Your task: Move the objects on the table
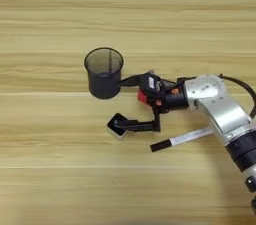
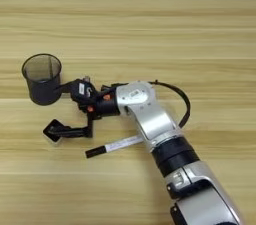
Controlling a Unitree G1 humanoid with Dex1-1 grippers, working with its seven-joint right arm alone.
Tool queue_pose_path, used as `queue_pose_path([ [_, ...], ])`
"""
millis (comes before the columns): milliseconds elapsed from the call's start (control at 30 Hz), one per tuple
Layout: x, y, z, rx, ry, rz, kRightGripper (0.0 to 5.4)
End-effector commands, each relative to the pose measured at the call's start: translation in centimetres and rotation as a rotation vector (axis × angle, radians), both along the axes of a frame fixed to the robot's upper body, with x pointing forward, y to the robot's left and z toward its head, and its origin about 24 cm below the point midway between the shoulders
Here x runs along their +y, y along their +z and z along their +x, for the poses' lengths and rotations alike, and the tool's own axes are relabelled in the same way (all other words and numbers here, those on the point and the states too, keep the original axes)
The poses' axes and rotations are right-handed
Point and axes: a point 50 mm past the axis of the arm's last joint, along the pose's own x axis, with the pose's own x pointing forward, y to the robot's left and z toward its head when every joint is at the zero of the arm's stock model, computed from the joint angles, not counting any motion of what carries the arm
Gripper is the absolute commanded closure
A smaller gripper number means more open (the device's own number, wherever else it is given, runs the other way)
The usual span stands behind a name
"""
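At frame centre, the black two-fingered gripper (image 1: 127,104) is spread wide and holds nothing; its lower finger overlaps the small white cube with a black face (image 1: 116,126), its upper tip nears the dark mesh cup (image 1: 103,73); closing could flick the cube away or tip the cup; the small red cube (image 1: 142,97) hides behind the fingers; the white-barrelled, black-capped pen (image 1: 181,138) lies lower right on the light wooden table (image 1: 60,184).

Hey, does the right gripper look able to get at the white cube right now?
Probably yes. The right gripper is open, its near finger tip lies right at the white cube, and nothing stands between. The mesh cup sits by the far finger.
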Motion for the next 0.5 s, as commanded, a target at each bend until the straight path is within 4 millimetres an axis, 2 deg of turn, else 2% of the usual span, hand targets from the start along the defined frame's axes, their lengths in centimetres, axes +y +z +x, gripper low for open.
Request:
queue_pose_path([
  [33,0.0,5.0,1.7,-0.145,-0.058,0.111,0.03],
  [267,-0.7,7.9,2.0,-0.182,-0.111,0.238,0.03],
  [500,-1.2,9.7,2.0,-0.208,-0.146,0.315,0.03],
])
